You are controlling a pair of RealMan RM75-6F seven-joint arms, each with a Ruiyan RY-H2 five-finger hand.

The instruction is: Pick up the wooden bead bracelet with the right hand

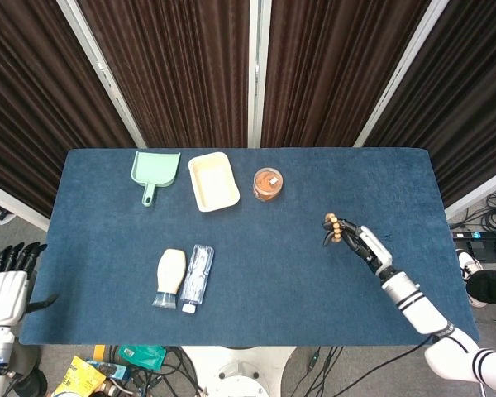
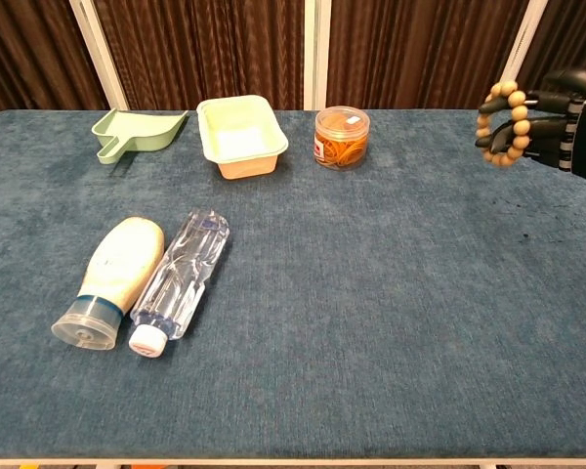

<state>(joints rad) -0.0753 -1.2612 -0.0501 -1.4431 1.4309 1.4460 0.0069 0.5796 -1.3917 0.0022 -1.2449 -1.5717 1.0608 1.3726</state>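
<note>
- My left hand (image 1: 4, 289) sits off the tabletop's (image 1: 256, 273) left edge, fingers apart, holding nothing.
- My right hand (image 2: 557, 117) has its fingers through the wooden bead bracelet (image 2: 500, 123), raised above the tabletop's right side.

Table cover (image 2: 391, 293): deep blue, plain nap, no pattern.
Curtains (image 1: 174, 66): dark brown with fine vertical ribbing, split by pale grey-white posts.
Dustpan (image 2: 132, 132): pale mint green.
Tray (image 2: 240, 137): cream-green inside, peach-orange lower wall.
Round jar (image 2: 342, 137): clear, orange contents, white and red label.
Squeeze bottle (image 2: 117, 274): creamy beige body, translucent grey cap.
Water bottle (image 2: 184, 274): clear, white cap with a red band.
Wooden bead bracelet (image 2: 501, 122): light tan beads, plain.
Right hand (image 2: 557, 122): black fingers with silver-white bands; forearm white with black rings.
Left hand (image 1: 7, 285): black fingers, white palm shell.
</note>
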